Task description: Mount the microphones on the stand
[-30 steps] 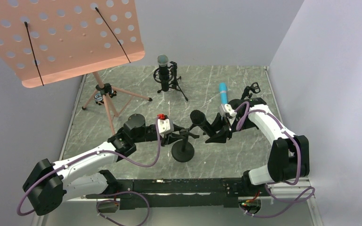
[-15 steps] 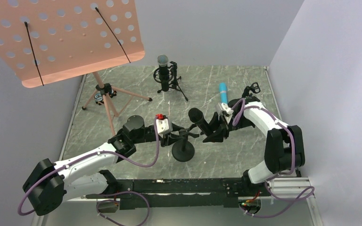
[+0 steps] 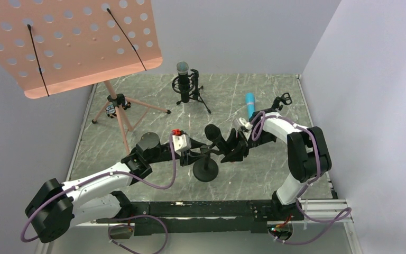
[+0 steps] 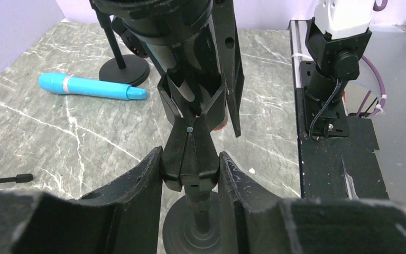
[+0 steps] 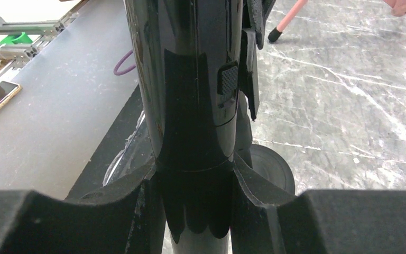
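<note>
My left gripper (image 3: 197,155) is shut on the clip (image 4: 189,153) of the round-base stand (image 3: 205,170) in the middle of the table. My right gripper (image 3: 231,150) is shut on the all-black microphone (image 3: 214,136) and holds it tilted, its lower end at the clip. In the right wrist view the gripper (image 5: 194,177) clasps the microphone's glossy body (image 5: 193,79). In the left wrist view the microphone's (image 4: 182,47) end sits in the clip's mouth above my left gripper (image 4: 190,161). The blue microphone (image 3: 250,104) lies flat at the back right. The silver-mesh microphone (image 3: 183,79) stands in a tripod stand.
A pink perforated music stand (image 3: 68,42) on a tripod (image 3: 119,108) fills the back left. A small empty stand (image 3: 283,99) is at the back right, next to the blue microphone (image 4: 90,87). Walls close the back and right; a black rail (image 3: 201,209) runs along the near edge.
My right gripper has carried the all-black microphone leftward, bringing it to the stand's clip. My left gripper has stayed in place, still shut on the clip.
</note>
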